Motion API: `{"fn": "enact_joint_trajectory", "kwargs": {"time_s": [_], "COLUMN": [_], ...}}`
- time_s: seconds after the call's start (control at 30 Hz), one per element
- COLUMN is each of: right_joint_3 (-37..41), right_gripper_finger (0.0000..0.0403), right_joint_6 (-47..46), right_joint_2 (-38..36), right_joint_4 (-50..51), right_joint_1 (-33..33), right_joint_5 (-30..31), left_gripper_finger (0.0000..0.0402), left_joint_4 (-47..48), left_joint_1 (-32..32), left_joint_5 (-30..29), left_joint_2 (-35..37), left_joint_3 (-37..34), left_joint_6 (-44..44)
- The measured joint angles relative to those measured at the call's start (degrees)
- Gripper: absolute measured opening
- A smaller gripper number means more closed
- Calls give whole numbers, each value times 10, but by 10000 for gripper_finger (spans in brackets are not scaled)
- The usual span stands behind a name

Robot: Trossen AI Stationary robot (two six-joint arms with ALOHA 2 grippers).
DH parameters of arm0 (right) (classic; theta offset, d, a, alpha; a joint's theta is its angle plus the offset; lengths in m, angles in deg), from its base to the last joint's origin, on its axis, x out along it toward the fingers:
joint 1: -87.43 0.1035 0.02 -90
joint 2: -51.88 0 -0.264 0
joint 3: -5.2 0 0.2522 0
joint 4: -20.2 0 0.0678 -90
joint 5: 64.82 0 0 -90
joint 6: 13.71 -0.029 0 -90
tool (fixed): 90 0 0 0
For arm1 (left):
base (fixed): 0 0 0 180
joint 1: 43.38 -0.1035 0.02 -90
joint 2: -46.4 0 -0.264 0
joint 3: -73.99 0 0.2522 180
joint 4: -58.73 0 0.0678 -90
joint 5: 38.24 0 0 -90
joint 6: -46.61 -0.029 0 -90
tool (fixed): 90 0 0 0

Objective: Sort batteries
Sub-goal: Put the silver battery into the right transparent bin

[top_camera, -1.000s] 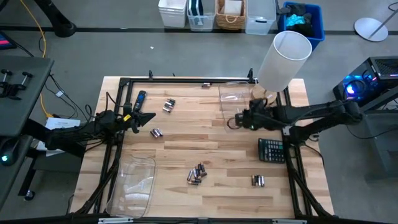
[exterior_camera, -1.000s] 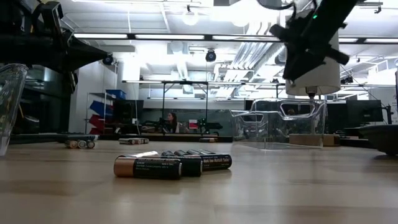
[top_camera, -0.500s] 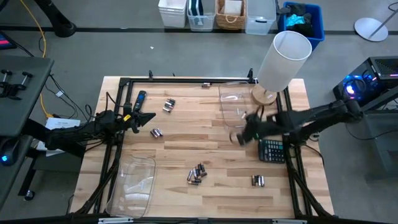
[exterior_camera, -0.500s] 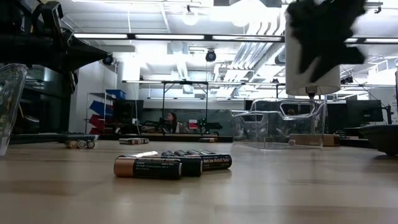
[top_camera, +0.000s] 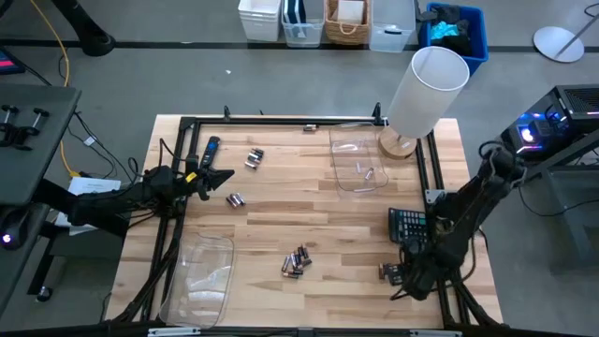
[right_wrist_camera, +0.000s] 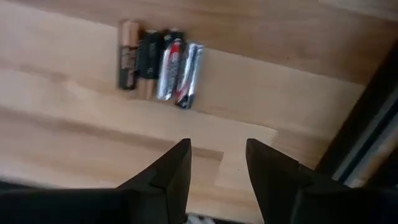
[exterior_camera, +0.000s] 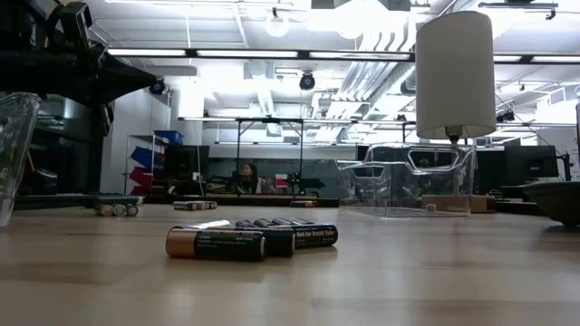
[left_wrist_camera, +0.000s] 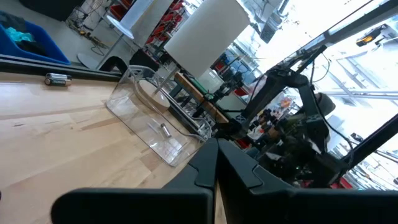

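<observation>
Batteries lie in small groups on the wooden table: one group (top_camera: 297,261) near the middle, one (top_camera: 387,271) near the right edge, others (top_camera: 254,158) (top_camera: 235,199) toward the far left, and one (top_camera: 311,128) by the far edge. My right gripper (top_camera: 401,278) hangs open just above the right-hand group (right_wrist_camera: 158,59), touching nothing; the wrist view shows two dark copper-ended and two silvery cells side by side. My left gripper (top_camera: 221,175) waits shut above the table's left side (left_wrist_camera: 214,169). A single battery lies inside the clear tray (top_camera: 339,168).
A white lamp (top_camera: 426,89) stands at the far right corner behind the clear tray (exterior_camera: 408,186). The dark calculator (top_camera: 408,226) lies by the right edge, just beyond my right gripper. A black-and-blue remote (top_camera: 209,150) lies far left. A second clear container (top_camera: 204,276) sits near left.
My right gripper has swung from above the clear tray toward the table's near edge and a little right, coming down over the battery group beside the calculator. It has left the low view. The left arm has kept still.
</observation>
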Motion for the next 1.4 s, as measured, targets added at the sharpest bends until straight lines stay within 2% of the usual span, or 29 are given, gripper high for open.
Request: {"fn": "enact_joint_trajectory", "kwargs": {"time_s": [0.13,0.33,0.57,0.83,1.03,1.17,1.3,1.4], "right_joint_3": [0,0,10,67,80,82,79,60], "right_gripper_finger": [144,144,144,144,141,115,40,33], "right_joint_6": [13,51,55,35,64,91,116,139], "right_joint_2": [39,77,88,86,85,86,86,80], "right_joint_4": [-30,-9,-30,-121,-133,-133,-135,-111], "right_joint_1": [-24,-56,-64,-64,-64,-64,-64,-64], "right_joint_5": [10,10,2,-15,-20,-22,-21,-19], "left_gripper_finger": [0,0,0,0,0,0,0,0], "left_joint_4": [0,0,0,0,0,0,0,0], "left_joint_1": [0,0,0,0,0,0,0,0], "left_joint_5": [0,0,0,0,0,0,0,0], "left_joint_2": [0,0,0,0,0,0,0,0], "left_joint_3": [0,0,0,0,0,0,0,0], "left_joint_6": [0,0,0,0,0,0,0,0]}}
